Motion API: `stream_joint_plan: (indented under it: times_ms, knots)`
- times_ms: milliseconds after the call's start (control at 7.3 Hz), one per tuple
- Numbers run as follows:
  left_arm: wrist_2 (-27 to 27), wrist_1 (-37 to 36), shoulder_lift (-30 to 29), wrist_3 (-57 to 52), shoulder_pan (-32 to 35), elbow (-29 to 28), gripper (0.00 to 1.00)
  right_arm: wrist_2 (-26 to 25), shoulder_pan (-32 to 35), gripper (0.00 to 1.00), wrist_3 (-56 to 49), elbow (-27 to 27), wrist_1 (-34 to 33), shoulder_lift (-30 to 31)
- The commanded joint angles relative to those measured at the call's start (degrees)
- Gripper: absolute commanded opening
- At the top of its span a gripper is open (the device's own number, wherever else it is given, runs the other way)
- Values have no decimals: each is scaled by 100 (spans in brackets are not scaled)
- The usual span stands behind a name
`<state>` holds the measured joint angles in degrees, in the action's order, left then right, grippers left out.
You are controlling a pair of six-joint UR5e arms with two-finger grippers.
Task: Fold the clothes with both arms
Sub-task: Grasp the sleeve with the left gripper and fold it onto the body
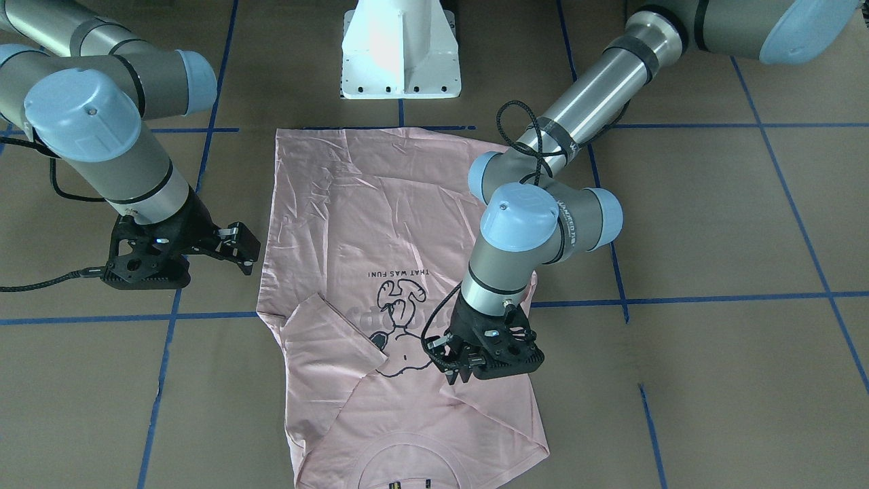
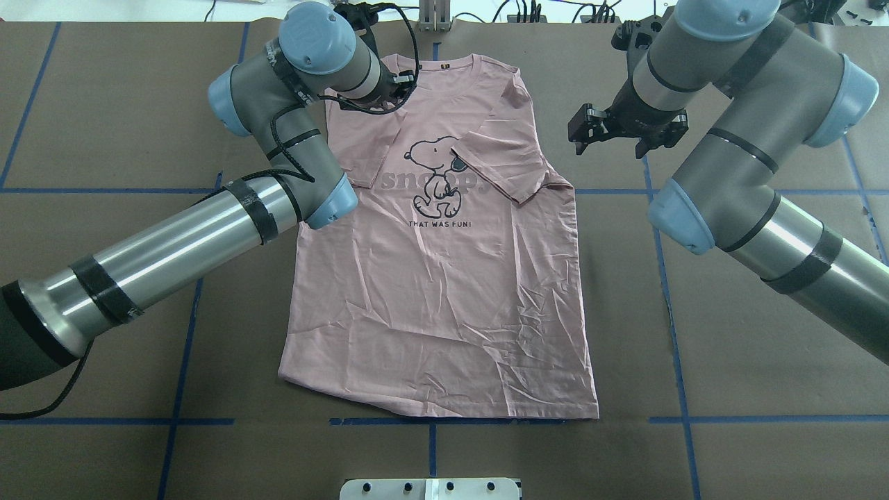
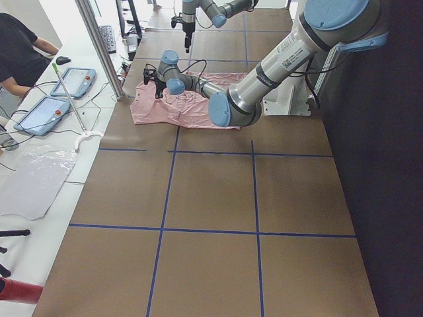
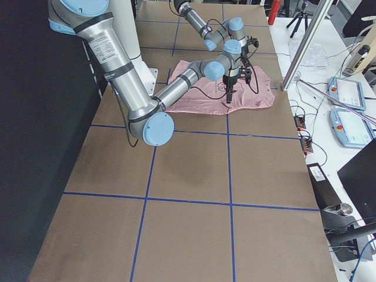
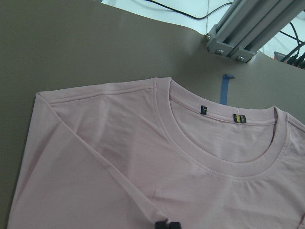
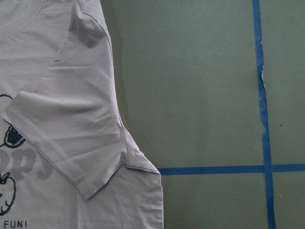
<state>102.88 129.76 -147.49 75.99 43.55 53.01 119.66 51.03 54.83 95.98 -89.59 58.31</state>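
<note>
Shirt, place: I see the shirt (image 2: 444,292) flat on the desk (image 2: 694,312), midway along it, hem at the robot's edge and collar (image 5: 224,162) at the operators' edge.
Shirt, look: pale pink, print side up, fine wrinkles across the lower half. The cartoon print (image 2: 437,177) sits on the chest with "THAT WAS FUN!" under it.
Overhead view only: the right sleeve (image 6: 71,143) lies turned in over the chest, its cuff touching the print. The left shoulder is hidden behind the left arm.
Left wrist view only: two small dark labels (image 5: 203,109) inside the neckband, and a crease running diagonally down from the shoulder seam.
Right wrist view only: bare desk and blue tape (image 6: 262,95) beside the shirt's right edge.
Left gripper (image 1: 456,375): over the shirt near the collar. In the wrist view the fingertips sit side by side, almost touching, with nothing between them.
Right gripper (image 2: 611,142): over bare desk just off the shirt's right side, fingers spread wide, holding nothing.
</note>
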Motion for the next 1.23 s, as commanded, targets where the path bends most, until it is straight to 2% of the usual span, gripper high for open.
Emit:
stream_joint_plan:
  times_ms: [0,137,274,411,548,822,959,1096]
  knots:
    - [-5,41,27,21,-31,173,100,5,-40,100,1,-18,12,-30]
    - [38,-64,253,-23,-22,610,100,-4,-101,100,79,-18,369,22]
    - [134,-143,786,-49,-31,1328,100,48,-146,100,228,113,546,127]
    - [483,-535,1236,-76,-22,1944,100,-21,-364,100,691,340,583,336]
    - [565,-913,1797,-276,-22,2751,100,-178,-566,100,948,830,583,661]
    - [575,-1922,3263,-708,-65,4971,100,-949,-1530,100,1668,1999,679,1731]
    - [575,-2267,3801,-883,-83,5757,100,-1415,-2126,100,2524,2256,1010,2084]
    - [575,-2288,4146,-902,-83,6121,100,-2089,-2811,100,3115,2259,1640,2375]
